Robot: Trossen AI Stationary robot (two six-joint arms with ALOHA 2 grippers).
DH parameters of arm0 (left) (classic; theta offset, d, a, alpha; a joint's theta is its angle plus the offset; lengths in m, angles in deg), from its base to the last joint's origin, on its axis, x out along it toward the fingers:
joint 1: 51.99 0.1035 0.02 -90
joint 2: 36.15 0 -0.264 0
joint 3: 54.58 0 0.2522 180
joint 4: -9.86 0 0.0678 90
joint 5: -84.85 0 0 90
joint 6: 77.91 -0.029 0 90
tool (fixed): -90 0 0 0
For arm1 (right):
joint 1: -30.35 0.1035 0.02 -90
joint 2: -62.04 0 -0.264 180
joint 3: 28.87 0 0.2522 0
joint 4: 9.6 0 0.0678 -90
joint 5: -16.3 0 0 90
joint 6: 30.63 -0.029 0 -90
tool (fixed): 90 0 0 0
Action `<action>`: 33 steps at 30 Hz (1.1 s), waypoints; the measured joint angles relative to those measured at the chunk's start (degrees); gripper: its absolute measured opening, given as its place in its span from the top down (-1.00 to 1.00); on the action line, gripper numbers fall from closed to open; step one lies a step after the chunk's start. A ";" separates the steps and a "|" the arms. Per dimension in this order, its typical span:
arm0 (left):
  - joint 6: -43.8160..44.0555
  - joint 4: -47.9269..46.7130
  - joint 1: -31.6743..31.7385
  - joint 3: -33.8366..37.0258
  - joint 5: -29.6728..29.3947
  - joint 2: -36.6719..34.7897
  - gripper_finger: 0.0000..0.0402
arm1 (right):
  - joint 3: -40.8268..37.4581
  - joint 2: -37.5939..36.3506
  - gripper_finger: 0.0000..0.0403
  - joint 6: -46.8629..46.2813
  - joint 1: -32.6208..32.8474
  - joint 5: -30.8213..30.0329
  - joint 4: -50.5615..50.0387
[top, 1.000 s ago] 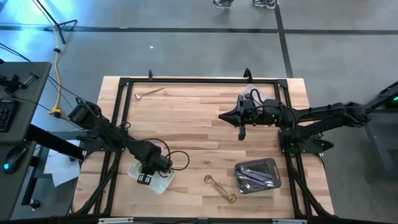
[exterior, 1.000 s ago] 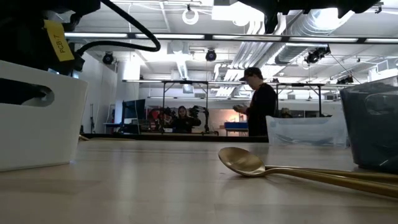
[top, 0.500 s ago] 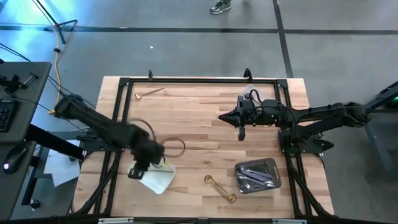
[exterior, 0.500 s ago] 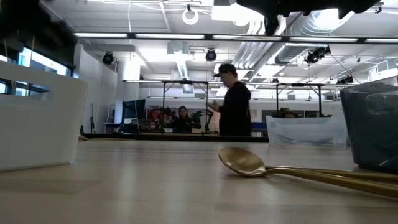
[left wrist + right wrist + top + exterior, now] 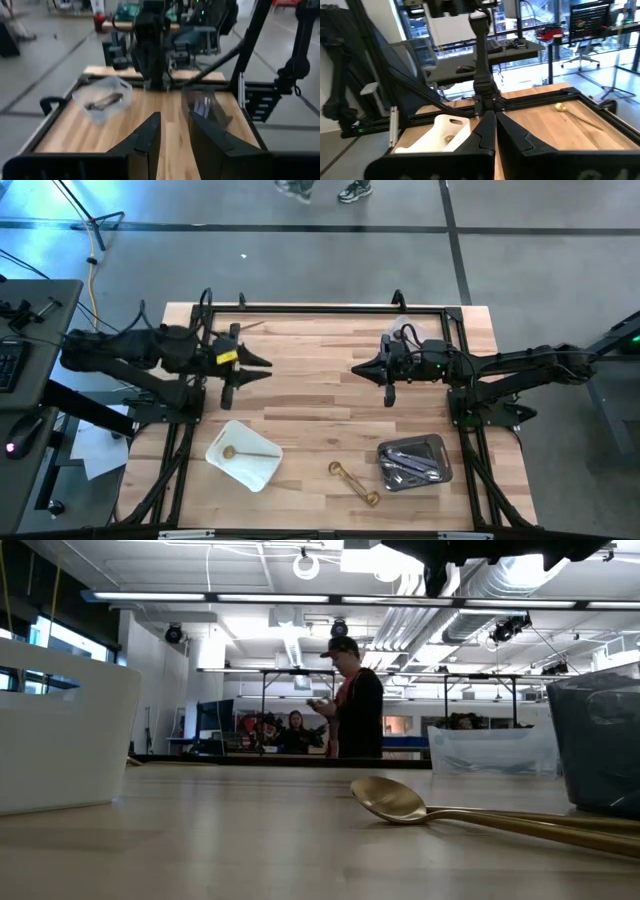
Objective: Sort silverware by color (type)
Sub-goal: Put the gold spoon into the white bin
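Observation:
A gold spoon [image 5: 237, 450] lies inside the white tray [image 5: 262, 470] at the near left. Two more gold spoons lie flat on the table near the front edge, and they also show in the low view [image 5: 400, 802]. A fourth gold spoon [image 5: 252, 326] lies at the far left, partly behind my left arm. Silver utensils [image 5: 405, 463] sit in the dark grey tray [image 5: 440, 448]. Dark utensils [image 5: 102, 101] rest in a clear tray [image 5: 80, 95]. My left gripper [image 5: 262, 365] hangs high over the table's left side, open, holding nothing. My right gripper [image 5: 357, 367] is shut and held level above the table's middle.
Black frame rails [image 5: 320, 308] run around the tabletop. Bare wood lies between the two grippers and in front of them. A person [image 5: 350, 700] stands in the room beyond the far edge.
My left gripper has risen from the white tray, gone toward the table's far edge, and tipped from pointing down to nearly level. The gold spoon now shows lying in the white tray. My right arm has kept still.

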 joint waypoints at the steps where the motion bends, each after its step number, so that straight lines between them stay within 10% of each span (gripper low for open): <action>1: -1.00 1.64 0.81 0.83 0.64 -0.37 0.56 | 0.00 0.00 1.00 0.00 0.00 0.45 0.17; 15: 7.27 50.39 13.24 33.11 13.15 0.01 0.56 | 0.00 0.00 1.00 1.81 0.00 2.88 1.81; 33: 9.36 51.85 14.86 34.40 16.50 4.01 0.56 | 0.00 0.00 1.00 4.11 -0.02 3.01 1.80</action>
